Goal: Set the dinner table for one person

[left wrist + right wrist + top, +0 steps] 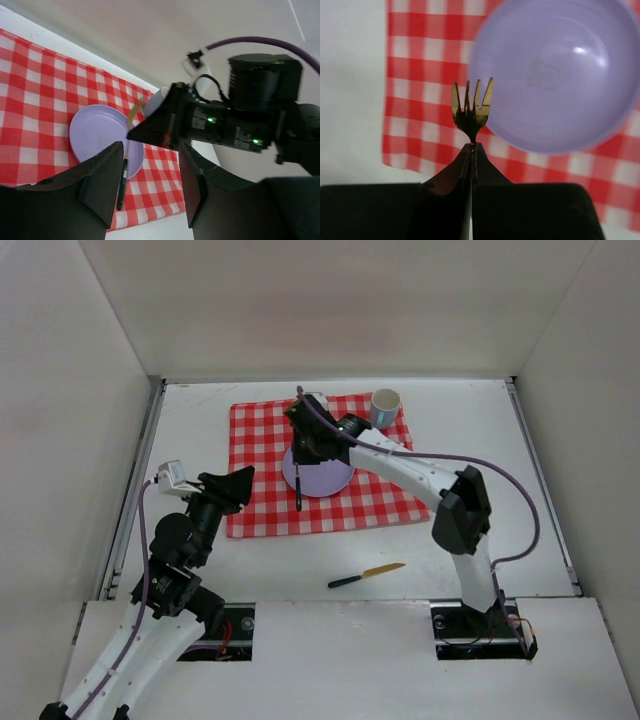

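The white dinner table (470, 540) carries a red-and-white checked cloth (262, 425). A lilac plate (325, 480) lies on the cloth. My right gripper (302, 458) is shut on a fork (298, 492) at the plate's left rim. In the right wrist view the gold tines (471, 105) stick out past the shut right gripper (472, 147), over the cloth (415, 100) beside the plate (555, 75). The left wrist view shows the fork's dark handle (122, 180) by the plate (97, 132). My left gripper (238, 485) is open and empty at the cloth's left edge.
A white mug (385, 407) stands at the cloth's far right corner. A knife (365, 575) with a gold blade and dark handle lies on the bare table near the front. White walls enclose the table on three sides.
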### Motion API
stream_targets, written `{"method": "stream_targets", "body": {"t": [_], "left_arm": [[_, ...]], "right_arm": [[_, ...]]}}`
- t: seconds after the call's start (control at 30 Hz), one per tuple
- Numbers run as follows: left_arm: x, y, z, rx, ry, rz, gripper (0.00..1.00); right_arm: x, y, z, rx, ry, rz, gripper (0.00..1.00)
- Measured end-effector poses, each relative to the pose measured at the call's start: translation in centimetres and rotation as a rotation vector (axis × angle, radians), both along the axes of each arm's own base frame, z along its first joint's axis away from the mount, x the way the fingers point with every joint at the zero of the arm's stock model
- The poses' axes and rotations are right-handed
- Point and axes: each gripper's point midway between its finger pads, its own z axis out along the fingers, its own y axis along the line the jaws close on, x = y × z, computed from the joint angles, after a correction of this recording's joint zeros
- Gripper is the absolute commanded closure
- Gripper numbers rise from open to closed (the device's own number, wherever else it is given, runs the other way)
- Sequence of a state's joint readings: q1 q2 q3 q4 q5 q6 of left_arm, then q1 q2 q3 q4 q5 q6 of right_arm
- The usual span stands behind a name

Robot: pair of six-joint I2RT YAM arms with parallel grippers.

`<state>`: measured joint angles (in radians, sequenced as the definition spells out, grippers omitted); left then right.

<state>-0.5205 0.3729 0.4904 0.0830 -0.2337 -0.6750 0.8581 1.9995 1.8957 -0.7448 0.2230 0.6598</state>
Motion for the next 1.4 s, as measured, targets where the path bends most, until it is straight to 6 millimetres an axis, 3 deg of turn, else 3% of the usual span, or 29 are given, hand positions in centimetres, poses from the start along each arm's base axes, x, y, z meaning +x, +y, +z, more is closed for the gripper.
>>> {"method": "stream_targets", "body": {"t": [0.2, 0.33, 0.43, 0.67, 0.97, 1.23, 1.4], "left_arm": [[-0.7, 1.9, 0.5, -0.009, 0.03, 0.054, 0.55], [-1.0, 2.4, 1.3, -0.013, 0.029, 0.069, 0.55], [-1.2, 2.5, 1.9, -0.017, 0.021, 0.069, 0.55], [-1.2, 2.6, 1.4, -0.007, 0.039, 0.07, 0.55], [-1.0, 2.8, 1.1, -0.002, 0.05, 0.085, 0.55], [-0.9, 2.9, 1.0, 0.0, 0.054, 0.089, 0.55], [-1.0, 2.9, 1.0, 0.0, 0.054, 0.089, 0.55]], "right_arm": [[2.0, 7.9, -2.2, 0.057, 0.014, 0.068, 0.99], [3.2, 11.3, -3.5, 0.083, 0.015, 0.086, 0.99], [3.8, 12.5, -4.6, 0.097, 0.015, 0.085, 0.99], [3.5, 11.8, -8.2, 0.037, 0.075, 0.067, 0.99], [3.1, 11.1, -9.5, 0.001, 0.102, 0.064, 0.95], [2.9, 10.9, -12.3, -0.037, 0.133, 0.062, 0.91], [2.9, 11.0, -12.5, -0.037, 0.133, 0.062, 0.81]]}}
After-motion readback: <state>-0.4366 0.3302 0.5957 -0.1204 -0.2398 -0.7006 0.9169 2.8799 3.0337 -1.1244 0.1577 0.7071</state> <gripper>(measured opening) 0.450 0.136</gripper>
